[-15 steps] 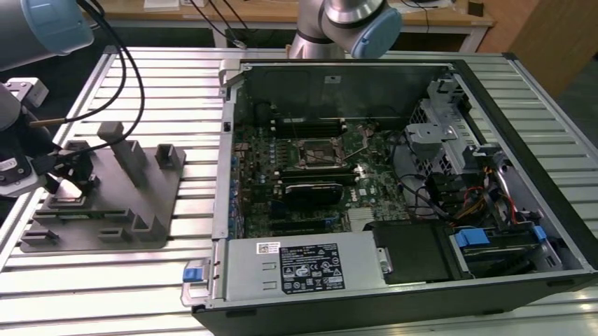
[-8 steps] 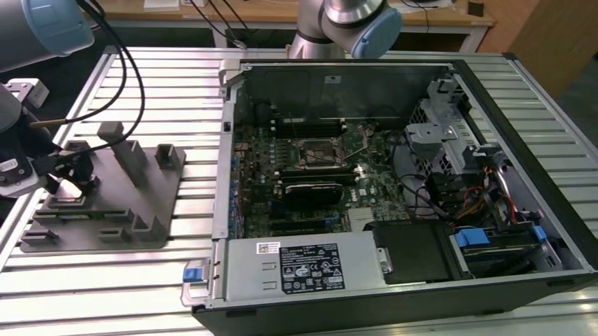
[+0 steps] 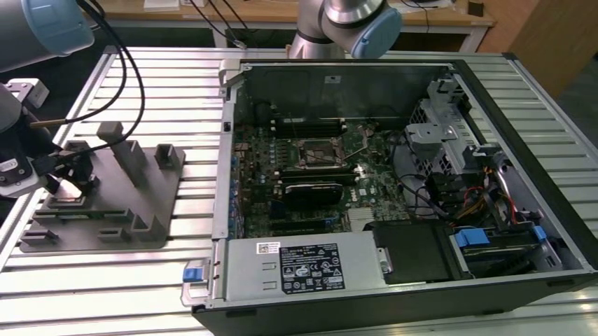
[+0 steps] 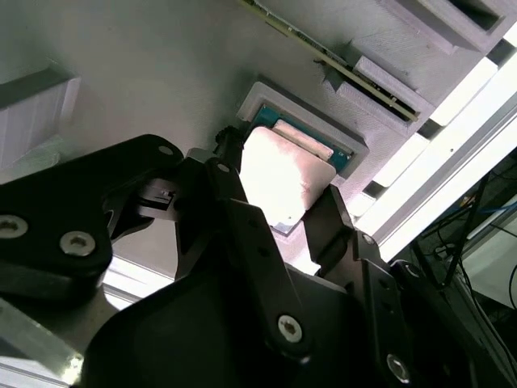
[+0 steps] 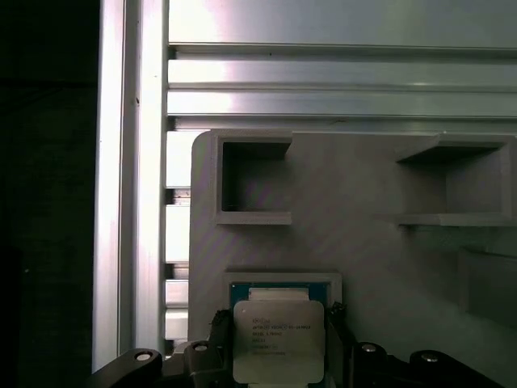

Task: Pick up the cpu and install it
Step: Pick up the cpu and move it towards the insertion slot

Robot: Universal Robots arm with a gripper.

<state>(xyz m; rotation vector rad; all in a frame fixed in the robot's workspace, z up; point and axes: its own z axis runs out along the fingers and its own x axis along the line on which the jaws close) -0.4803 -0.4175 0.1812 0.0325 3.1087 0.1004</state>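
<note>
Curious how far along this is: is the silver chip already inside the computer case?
No, in the first wrist view the cpu is at a recess of the grey tray, at the gripper.

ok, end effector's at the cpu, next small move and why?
Probably a short straight lift, once grip is confirmed. The end effector straddles the cpu, which sits in a walled recess of the fixture tray, so sideways travel would catch.

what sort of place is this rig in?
Probably a robotics lab bench for PC assembly: an open PC case on a slotted aluminium table, a grey fixture tray holding the cpu, wooden desks behind.
</note>
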